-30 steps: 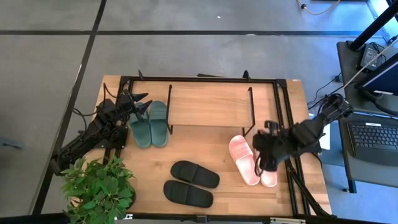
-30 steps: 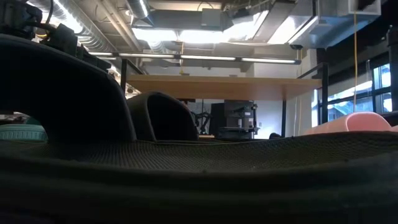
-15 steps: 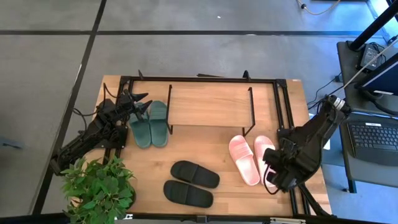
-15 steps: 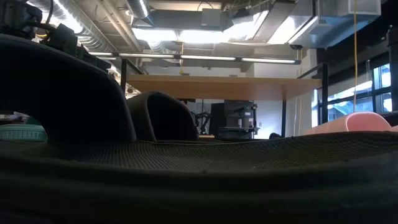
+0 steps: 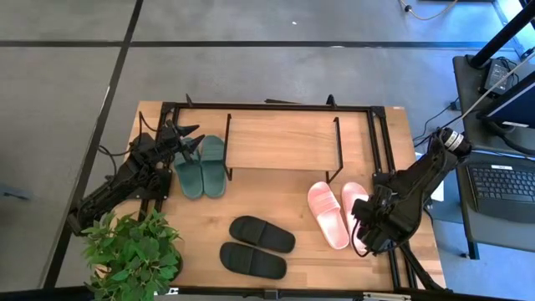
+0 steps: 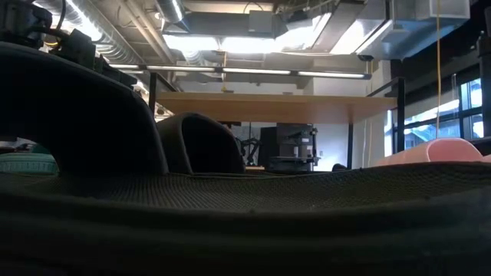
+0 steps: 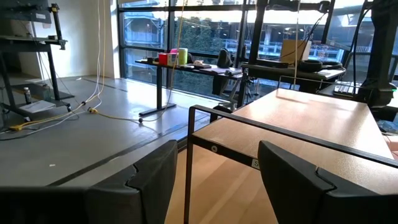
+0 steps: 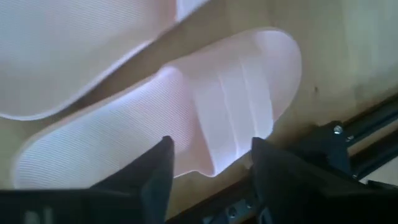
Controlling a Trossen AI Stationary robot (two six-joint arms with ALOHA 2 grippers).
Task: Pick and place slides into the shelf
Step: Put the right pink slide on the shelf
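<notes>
Pink slide (image 8: pixel 186 118) lies just beneath the right hand (image 8: pixel 208 165), whose fingers stand apart, gripping nothing.

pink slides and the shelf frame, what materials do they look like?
Pink slides: probably soft moulded foam or rubber, matte; fine ribbing covers the footbed in the right wrist view. Shelf: thin black tubing, likely painted metal, with a slight sheen in the left wrist view.

1. In the high view the right gripper (image 5: pixel 370 232) is covering the heel of one pink slide (image 5: pixel 358 209).
2. In the low view a black slide (image 6: pixel 84 123) is blocking the lower frame.
3. The plant (image 5: pixel 134 251) is being cropped at lower left.
</notes>
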